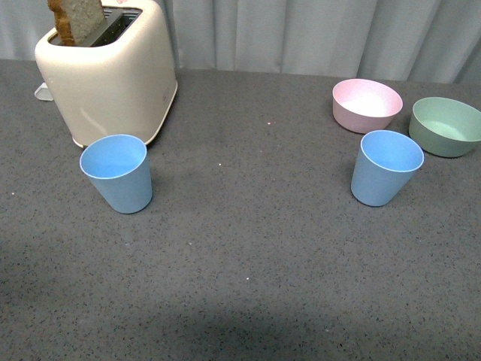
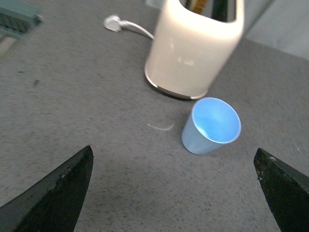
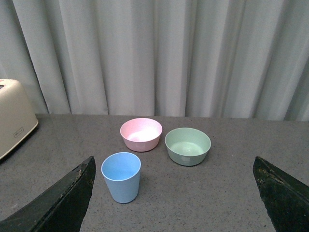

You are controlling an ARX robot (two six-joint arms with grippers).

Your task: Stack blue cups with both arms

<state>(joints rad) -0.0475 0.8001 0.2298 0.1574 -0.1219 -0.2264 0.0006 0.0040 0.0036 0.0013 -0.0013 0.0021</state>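
**Left tool** (image 2: 172,152): jaws were spread wide and held nothing. It hung above the counter (image 2: 72,96), short of the left blue cup (image 2: 211,126).

**Right tool** (image 3: 174,170): jaws were likewise wide apart and empty. It was pulled back from the right blue cup (image 3: 121,176).

**Left blue cup:** it stood upright, mouth up, just in front of the toaster (image 1: 109,71).

**Right blue cup:** it stood upright near the pink bowl (image 1: 367,104) and the green bowl (image 1: 446,125), touching neither. The two cups were well apart.

**Handling (judged):**
- Both cups looked like light, stiff, thin-walled plastic that would tip easily if nudged.
- The matte skin should grip fairly well, but the taper could let a cup slip downward out of the jaws.
- The best hold is probably across the upper wall, just under the rim.

**Views:**
- Only the front view showed both cups together, and it showed neither arm.
- Only the wrist views showed how the jaws stood.
- The left wrist view added a plug (image 2: 112,22) behind the toaster.
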